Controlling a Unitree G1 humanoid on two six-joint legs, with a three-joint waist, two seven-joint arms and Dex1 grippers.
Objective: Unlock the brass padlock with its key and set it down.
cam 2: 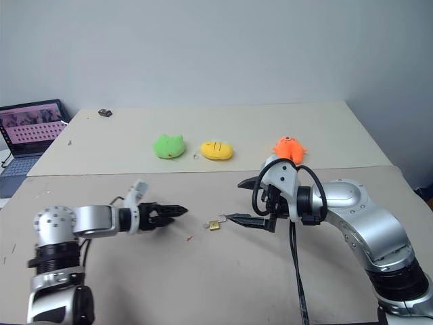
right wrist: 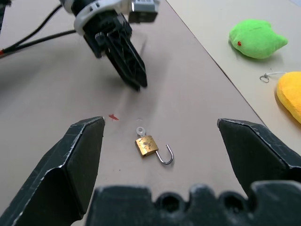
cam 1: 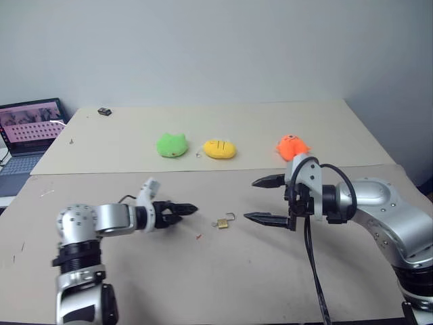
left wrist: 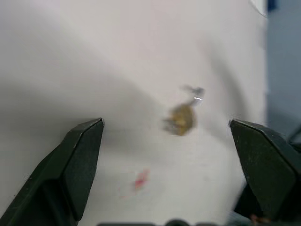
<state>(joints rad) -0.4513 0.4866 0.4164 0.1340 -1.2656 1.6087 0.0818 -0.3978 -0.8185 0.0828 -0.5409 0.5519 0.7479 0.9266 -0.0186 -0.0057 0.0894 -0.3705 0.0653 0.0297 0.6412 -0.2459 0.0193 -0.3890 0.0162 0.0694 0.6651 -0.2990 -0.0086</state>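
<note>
Brass padlock [right wrist: 147, 145] on table [cam 1: 270, 271] (shackle swung out), left gripper [cam 1: 186, 210] released, right gripper [cam 1: 265, 200] spread wide

Brass padlock [left wrist: 181, 120]: blurred in left wrist view, shackle barely traceable. Key [right wrist: 139, 131]: possibly the pale stub at the padlock's end, too small to confirm. Laptop [cam 1: 27, 135]: cut by frame edge.

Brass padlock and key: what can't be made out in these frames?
- The key: a pale speck at the brass padlock in the right wrist view; too small to tell whether it sits in the keyhole.
- Left wrist view: padlock blurred, shackle state unreadable there.
- Head views: padlock too small to show a key.
- Left gripper: opening foreshortened in the head views.
</note>
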